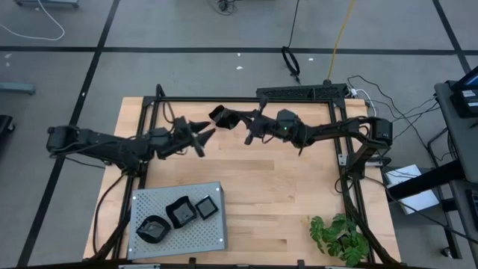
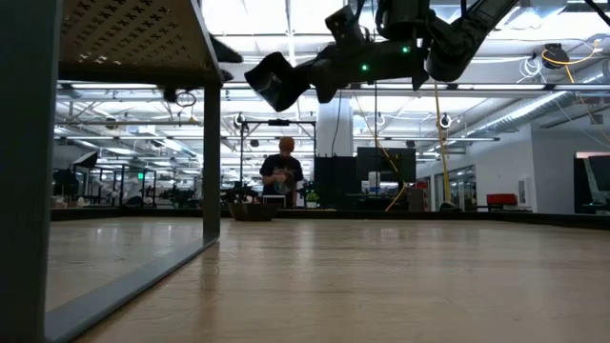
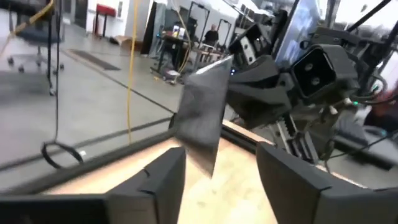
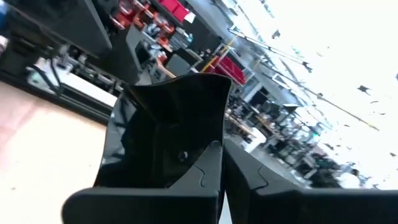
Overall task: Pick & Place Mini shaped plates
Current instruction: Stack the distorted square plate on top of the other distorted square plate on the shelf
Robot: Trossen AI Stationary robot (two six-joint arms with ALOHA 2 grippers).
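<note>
Wooden tabletop under bright workshop lighting, with shelving and a distant person in the room beyond. Both arms are raised well above the table and meet nose to nose over its far half. Right gripper: fingers closed on one small black plate, whose rim is pinched between the pads while the dish stands on edge and juts beyond the fingertips; the right wrist view shows its glossy hollow just past the closed fingers. Left gripper: fingers spread apart, with the same plate hanging edge-on just beyond their tips and touching neither finger that can be seen. The arrangement reads as a hand-over in mid-air, probably so the plate can be regripped for setting down. Left arm: stretched out nearly level from its base, wrist pointing at the right gripper. Right arm: elbow bent, forearm reaching toward the left one, its green light visible in the low view. Three more black plates rest on the grey perforated tray, well below the left fingers and nearer the front. A potted plant stands apart.
</note>
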